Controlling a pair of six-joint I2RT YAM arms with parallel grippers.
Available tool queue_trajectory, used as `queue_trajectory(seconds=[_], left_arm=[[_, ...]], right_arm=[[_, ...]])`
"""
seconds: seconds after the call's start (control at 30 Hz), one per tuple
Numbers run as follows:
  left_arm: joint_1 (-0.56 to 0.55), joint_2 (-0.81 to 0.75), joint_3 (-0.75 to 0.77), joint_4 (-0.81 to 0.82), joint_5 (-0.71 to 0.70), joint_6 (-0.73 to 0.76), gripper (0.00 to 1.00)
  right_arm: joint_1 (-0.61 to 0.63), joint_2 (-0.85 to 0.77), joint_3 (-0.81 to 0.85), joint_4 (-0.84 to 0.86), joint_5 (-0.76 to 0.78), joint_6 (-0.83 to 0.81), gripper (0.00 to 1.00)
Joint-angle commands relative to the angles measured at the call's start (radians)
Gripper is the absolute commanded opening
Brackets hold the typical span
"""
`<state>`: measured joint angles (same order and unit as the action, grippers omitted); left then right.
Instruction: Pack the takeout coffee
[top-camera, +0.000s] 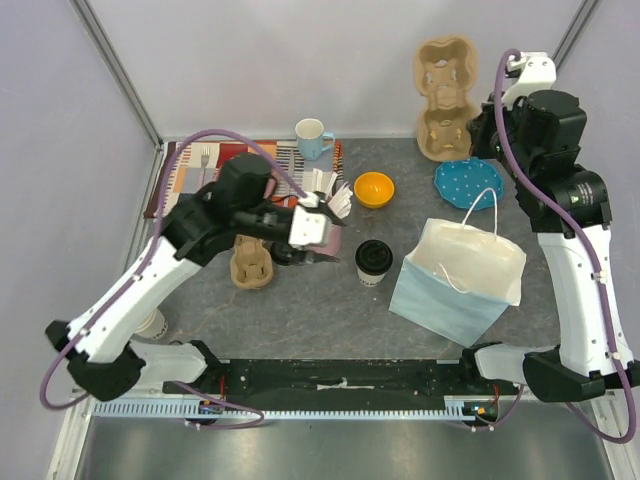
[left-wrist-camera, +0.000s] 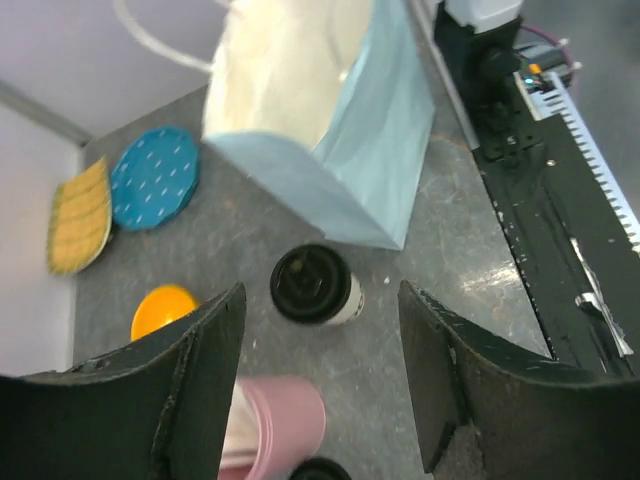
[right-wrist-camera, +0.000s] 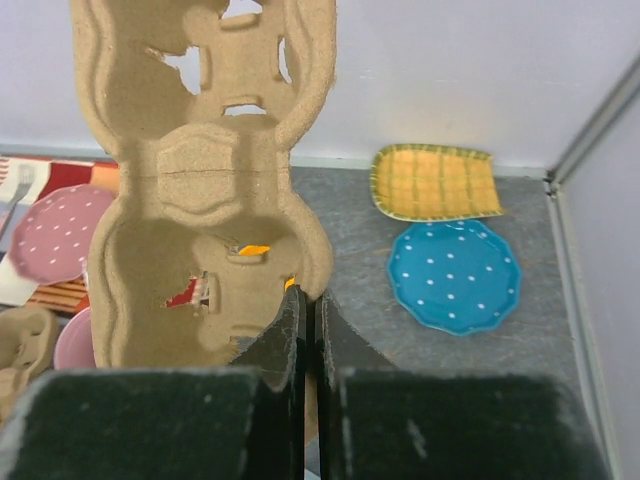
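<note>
Cup (top-camera: 372, 262) ahead of left gripper (left-wrist-camera: 321, 305), fingers apart: straddle below lid, squeeze gently. Right gripper (right-wrist-camera: 308, 335) clamps cardboard carrier (right-wrist-camera: 200, 250).

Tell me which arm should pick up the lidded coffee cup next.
Left. The left jaws stand open, framing the takeout coffee close ahead. The right jaws are shut on the cardboard cup carrier, held up far from the cup.

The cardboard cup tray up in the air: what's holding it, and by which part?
The right pincer grips the cardboard cup tray by the rim at one end. The left pincer is open, holding nothing.
</note>
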<state>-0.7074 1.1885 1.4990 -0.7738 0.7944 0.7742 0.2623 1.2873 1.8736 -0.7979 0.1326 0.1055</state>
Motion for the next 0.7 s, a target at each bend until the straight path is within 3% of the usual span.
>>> queue_trajectory(seconds=[0.0, 0.1, 0.23, 0.67], left_arm=[[-0.168, 0.127, 0.124, -0.047, -0.077, 0.083, 0.70], [-0.233, 0.244, 0.173, -0.006, -0.047, 0.091, 0.72], [-0.285, 0.403, 0.329, 0.062, -0.011, -0.105, 0.73], [-0.333, 0.592, 0.411, 0.048, -0.024, -0.021, 0.67]], right_arm=[[-0.079, -0.025, -0.031, 0.040, -0.037, 0.003, 0.00], [-0.112, -0.045, -0.059, 0.037, -0.044, 0.008, 0.00], [-0.133, -0.078, -0.093, 0.035, -0.041, -0.006, 0.00], [-0.163, -0.111, -0.137, 0.014, -0.022, -0.053, 0.00]])
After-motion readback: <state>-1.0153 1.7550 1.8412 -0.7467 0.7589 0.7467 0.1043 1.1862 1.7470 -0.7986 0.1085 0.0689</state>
